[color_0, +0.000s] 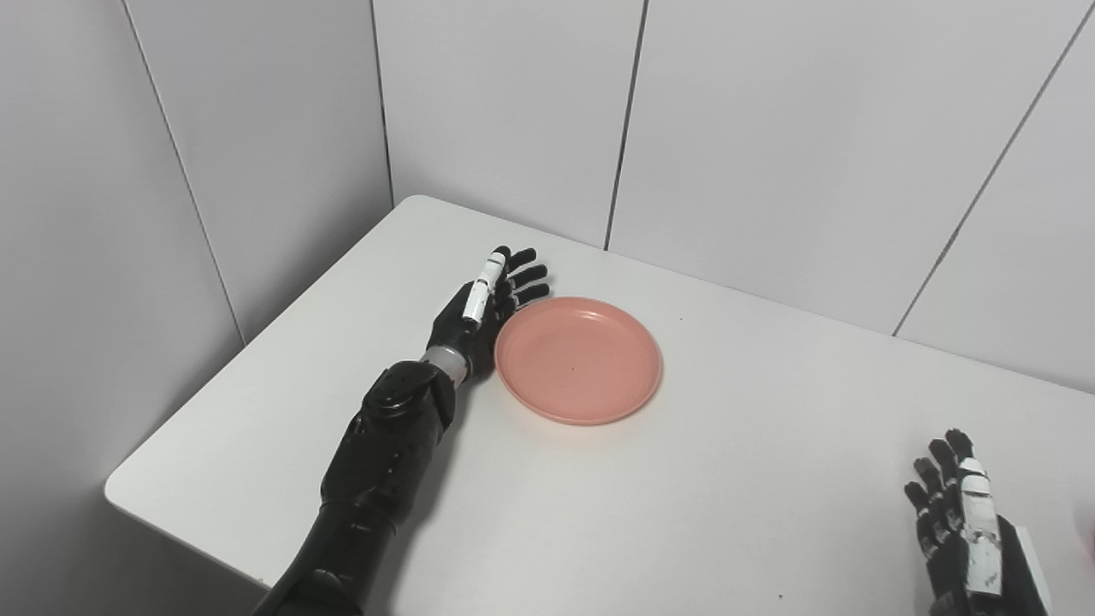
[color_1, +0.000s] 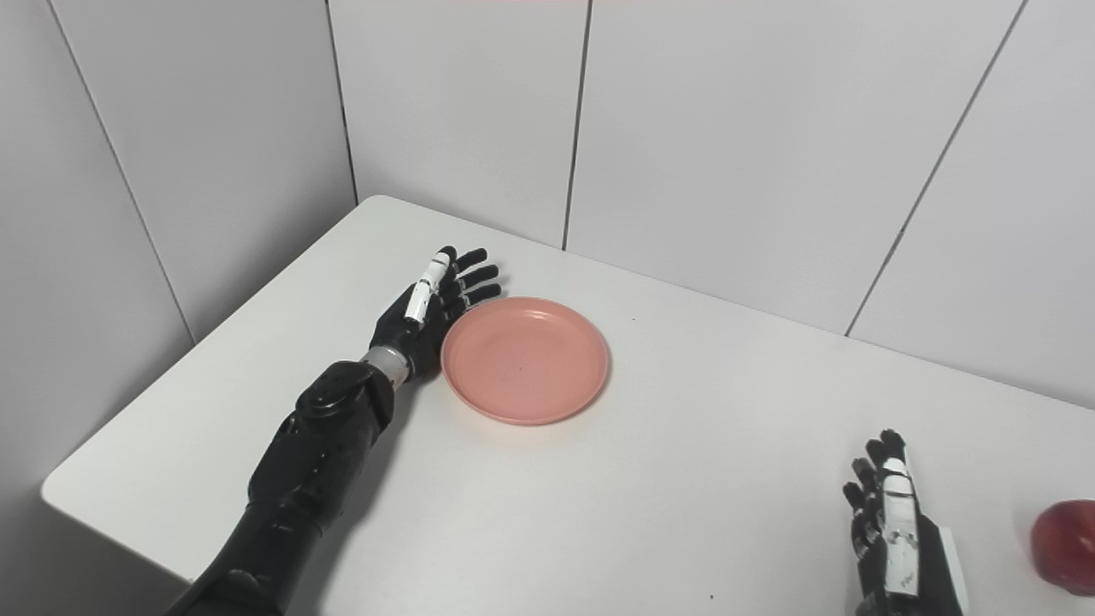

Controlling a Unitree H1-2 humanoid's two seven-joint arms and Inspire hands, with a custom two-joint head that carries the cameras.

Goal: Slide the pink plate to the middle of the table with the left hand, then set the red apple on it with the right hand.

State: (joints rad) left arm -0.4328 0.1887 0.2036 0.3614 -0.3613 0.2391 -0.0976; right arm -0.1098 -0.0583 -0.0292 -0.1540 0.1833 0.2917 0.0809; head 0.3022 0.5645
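Note:
The pink plate [color_0: 578,359] lies flat on the white table [color_0: 727,479], left of its middle. My left hand [color_0: 489,306] stands on edge with its palm against the plate's left rim, fingers straight and apart, holding nothing. At the bottom right my right hand [color_1: 894,539] rests open, fingers pointing up the picture. The red apple [color_1: 1065,546] sits at the right edge of the right eye view, to the right of that hand and apart from it. Only a sliver of the apple shows in the left eye view.
Grey wall panels [color_0: 513,111] close in the table at the back and on the left. The table's rounded front-left corner [color_0: 120,496] is near my left forearm.

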